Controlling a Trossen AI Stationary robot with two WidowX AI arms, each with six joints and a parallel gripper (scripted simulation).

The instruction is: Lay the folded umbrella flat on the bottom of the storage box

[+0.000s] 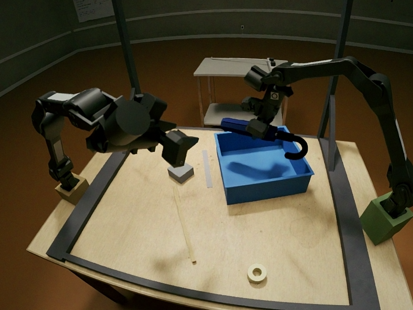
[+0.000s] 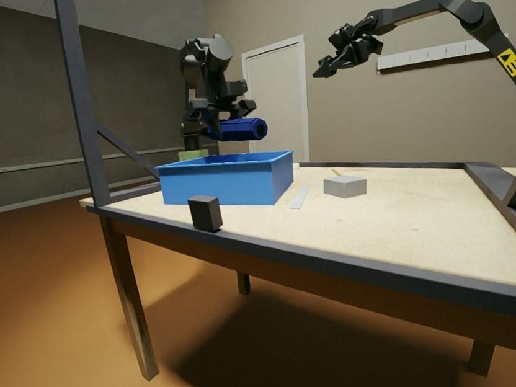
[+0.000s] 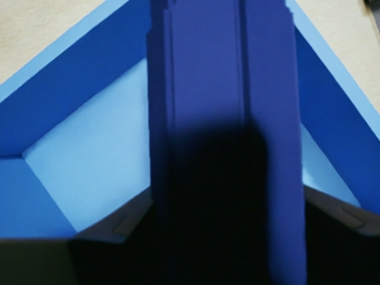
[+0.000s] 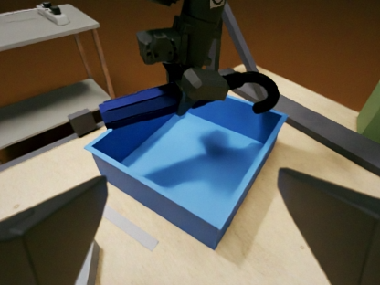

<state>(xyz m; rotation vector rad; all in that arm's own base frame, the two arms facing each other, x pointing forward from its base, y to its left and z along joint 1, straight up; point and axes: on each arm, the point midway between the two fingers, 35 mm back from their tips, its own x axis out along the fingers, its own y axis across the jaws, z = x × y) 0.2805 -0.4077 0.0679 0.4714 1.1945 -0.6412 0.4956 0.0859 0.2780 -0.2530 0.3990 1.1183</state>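
Observation:
The folded dark blue umbrella (image 1: 244, 127) with a black hooked handle (image 1: 297, 146) hangs in the air over the far side of the blue storage box (image 1: 263, 163), above its rim and roughly level. My left gripper (image 1: 260, 128) is shut on the umbrella's middle. The hook hangs over the box's right side. In the left wrist view the umbrella (image 3: 224, 91) runs over the box floor (image 3: 91, 151). The box is empty inside. My right gripper (image 1: 178, 148) is open and empty, raised over the table left of the box, above a grey block (image 1: 180, 172).
A grey strip (image 1: 207, 168) lies just left of the box. A thin wooden stick (image 1: 183, 225) and a tape ring (image 1: 257, 270) lie toward the front. A dark cube (image 2: 204, 212) sits on the table's edge behind the box. A shelf unit (image 1: 233, 90) stands behind the table.

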